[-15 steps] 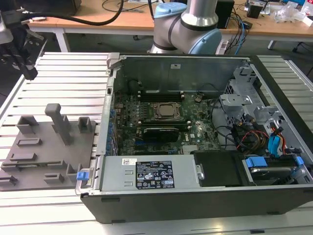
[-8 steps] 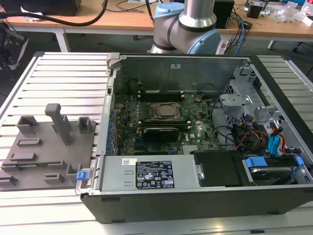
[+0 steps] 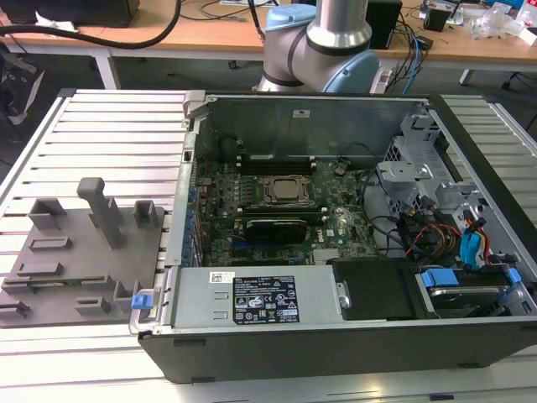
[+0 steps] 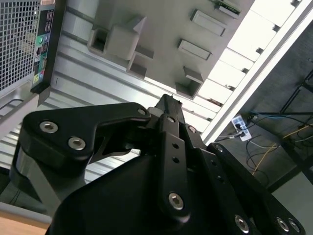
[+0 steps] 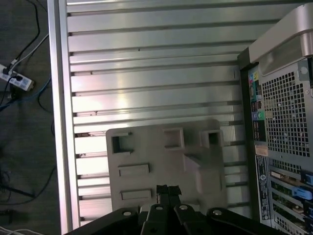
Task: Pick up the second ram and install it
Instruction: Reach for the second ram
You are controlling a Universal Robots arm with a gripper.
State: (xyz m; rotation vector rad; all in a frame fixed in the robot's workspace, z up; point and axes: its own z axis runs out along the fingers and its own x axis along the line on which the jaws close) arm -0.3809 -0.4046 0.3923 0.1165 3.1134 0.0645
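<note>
My gripper (image 4: pixel 168 104) hangs above the grey holder fixture (image 5: pixel 161 147) on the slatted table, beside the rear of the open computer case (image 3: pixel 336 277). Its black fingers (image 5: pixel 163 190) are pressed together with nothing between them. A thin sliver of green circuit board, the second ram (image 4: pixel 226 7), lies on the fixture's far part, well apart from the fingertips. Inside the case the motherboard shows the square CPU socket (image 3: pixel 285 190), with long black memory slots (image 3: pixel 273 160) on either side of it.
The fixture (image 3: pixel 75 269) carries a tall post (image 3: pixel 102 210) and several block-shaped holders. Drive bays and cable bundles (image 3: pixel 436 235) fill the case's end on the exterior view's right. The arm's base (image 3: pixel 323 42) stands behind the case. A power strip and cables (image 5: pixel 14 78) lie on the floor.
</note>
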